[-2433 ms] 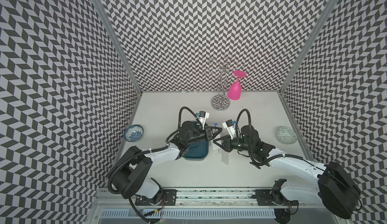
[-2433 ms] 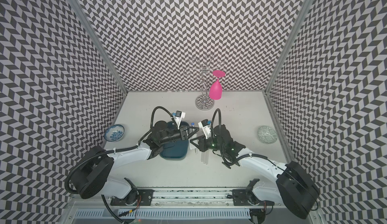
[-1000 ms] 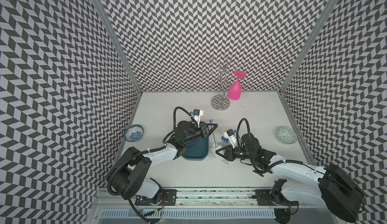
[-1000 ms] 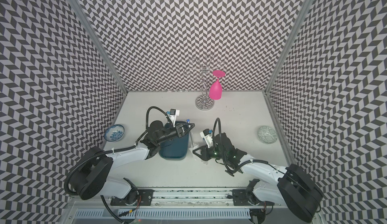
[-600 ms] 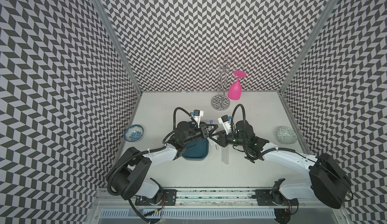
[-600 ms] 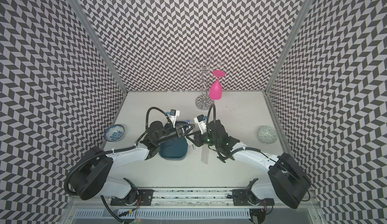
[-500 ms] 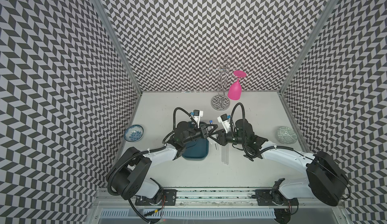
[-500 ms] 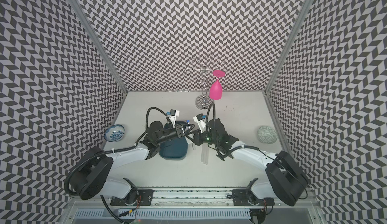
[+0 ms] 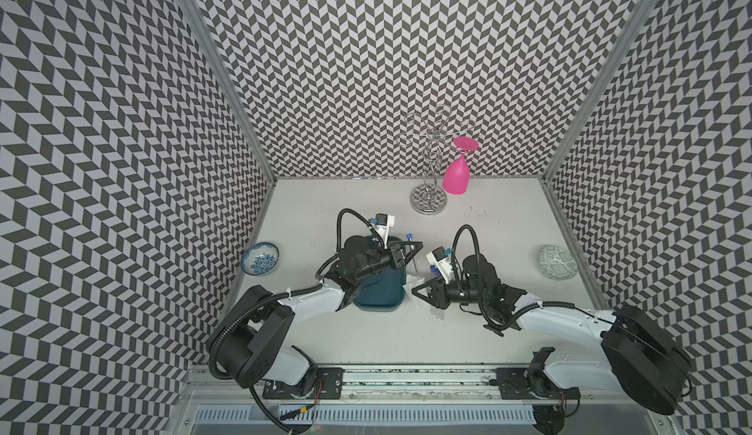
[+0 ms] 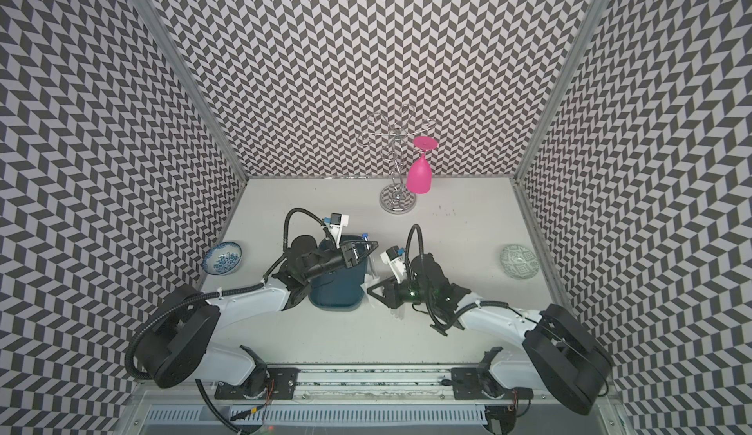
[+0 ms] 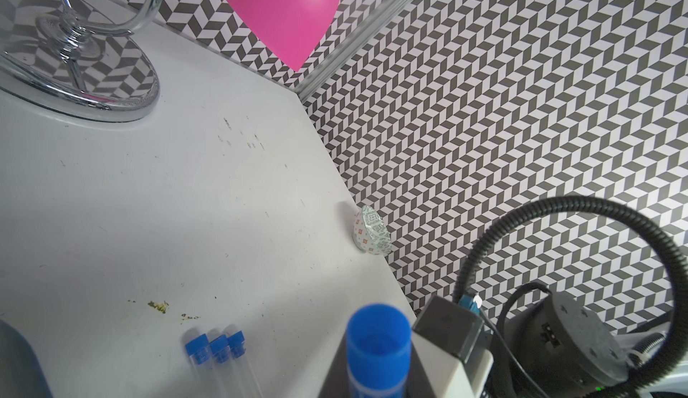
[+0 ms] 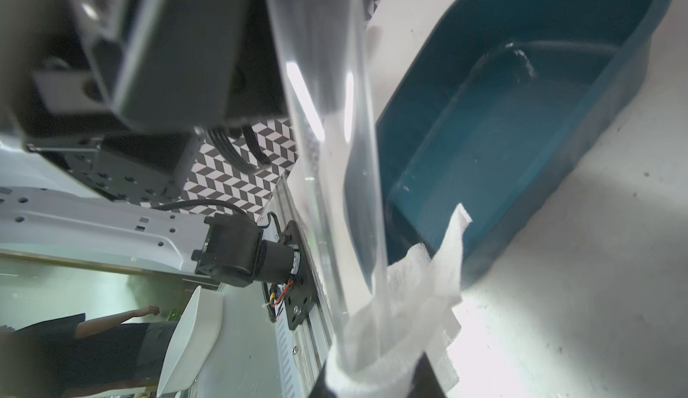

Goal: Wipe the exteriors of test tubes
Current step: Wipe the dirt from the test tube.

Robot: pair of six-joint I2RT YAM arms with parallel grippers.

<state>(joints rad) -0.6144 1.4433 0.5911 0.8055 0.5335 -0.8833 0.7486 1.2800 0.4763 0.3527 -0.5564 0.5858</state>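
My left gripper [image 9: 414, 246] is shut on a clear test tube [image 9: 415, 267] just below its blue cap [image 9: 409, 235], holding it above the right edge of the teal tray [image 9: 378, 299]. In the left wrist view the cap [image 11: 378, 340] fills the lower middle. My right gripper [image 9: 416, 290] is shut on a white tissue [image 12: 413, 303] that is wrapped round the tube's lower part [image 12: 327, 154]. Three other capped test tubes [image 11: 217, 347] lie side by side on the table, partly under my right gripper [image 10: 370, 288] in both top views.
A chrome wire rack [image 9: 428, 201] with a pink glass [image 9: 455, 174] hanging from it stands at the back. A blue-patterned bowl [image 9: 260, 259] sits by the left wall, and a green-patterned bowl [image 9: 557, 262] by the right wall.
My right gripper slid the tissue up the held tube toward the left gripper, then back down toward the tube's lower end. The left gripper kept its hold on the tube.
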